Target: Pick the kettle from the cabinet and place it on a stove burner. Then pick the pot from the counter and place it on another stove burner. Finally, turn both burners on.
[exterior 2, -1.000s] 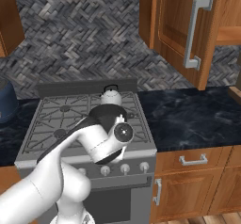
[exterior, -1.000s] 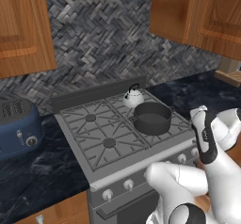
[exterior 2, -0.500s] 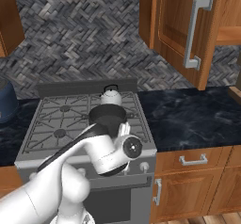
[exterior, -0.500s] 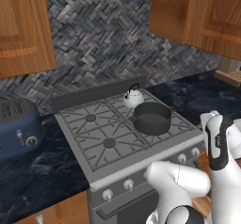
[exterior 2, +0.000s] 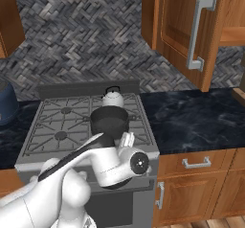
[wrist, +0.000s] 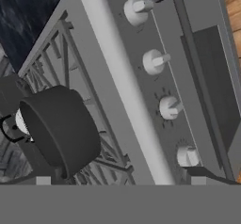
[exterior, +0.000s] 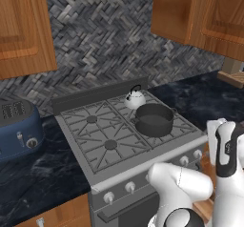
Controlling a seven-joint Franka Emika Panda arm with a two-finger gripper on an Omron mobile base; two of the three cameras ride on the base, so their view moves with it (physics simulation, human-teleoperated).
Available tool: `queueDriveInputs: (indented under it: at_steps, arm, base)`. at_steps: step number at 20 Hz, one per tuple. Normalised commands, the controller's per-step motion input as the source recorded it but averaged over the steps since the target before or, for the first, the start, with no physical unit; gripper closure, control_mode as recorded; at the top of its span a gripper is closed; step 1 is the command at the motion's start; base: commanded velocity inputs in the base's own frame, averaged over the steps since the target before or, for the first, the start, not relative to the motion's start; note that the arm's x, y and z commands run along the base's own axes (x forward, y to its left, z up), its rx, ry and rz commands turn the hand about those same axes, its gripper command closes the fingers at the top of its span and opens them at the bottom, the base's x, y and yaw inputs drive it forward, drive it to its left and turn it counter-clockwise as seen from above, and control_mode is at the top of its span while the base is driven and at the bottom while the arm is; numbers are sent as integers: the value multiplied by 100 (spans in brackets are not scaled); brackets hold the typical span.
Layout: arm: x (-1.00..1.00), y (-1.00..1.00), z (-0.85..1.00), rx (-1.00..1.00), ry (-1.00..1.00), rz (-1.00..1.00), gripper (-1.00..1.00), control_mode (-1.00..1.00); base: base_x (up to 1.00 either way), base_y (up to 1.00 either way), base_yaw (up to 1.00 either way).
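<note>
The silvery kettle (exterior: pixel 135 98) stands on the stove's back right burner. Just in front of it, the dark grey pot (exterior: pixel 154 119) sits on the front right burner. Both show again in the right base view, kettle (exterior 2: pixel 113 97) behind pot (exterior 2: pixel 109 120). My gripper (wrist: pixel 121 176) is open and holds nothing, hovering off the stove's front right corner. In the hand view the pot (wrist: pixel 61 129) hides most of the kettle (wrist: pixel 18 123), and a row of round knobs (wrist: pixel 155 60) runs along the front panel. The two left burners (exterior: pixel 110 145) are bare.
A blue toaster (exterior: pixel 16 128) stands on the black counter (exterior: pixel 28 173) left of the stove. A wooden cabinet door (exterior 2: pixel 191 30) hangs open over the right counter (exterior 2: pixel 191 117). Drawers with metal handles (exterior 2: pixel 196 163) lie below it.
My arm has swung right and lower, out past the stove's front right edge. Kettle and pot have not moved.
</note>
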Motion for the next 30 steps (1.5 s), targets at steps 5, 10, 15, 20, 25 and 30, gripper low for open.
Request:
queueDriveInputs:
  at_steps: [5,10,15,20,25,30]
  arm:
    - [-21,0,-7,8,0,0,-100,-100]
    - [-18,0,-14,9,0,0,-100,-100]
    - [-15,1,-14,7,0,0,-100,-100]
    - [0,0,-7,1,0,0,-100,-100]
    - [-2,2,-25,12,0,0,-100,-100]
    - [-5,0,-20,14,0,0,-100,-100]
  base:
    - [0,0,0]
    - [0,0,0]
    - [0,0,0]
    - [0,0,0]
    - [0,0,0]
    - [0,0,0]
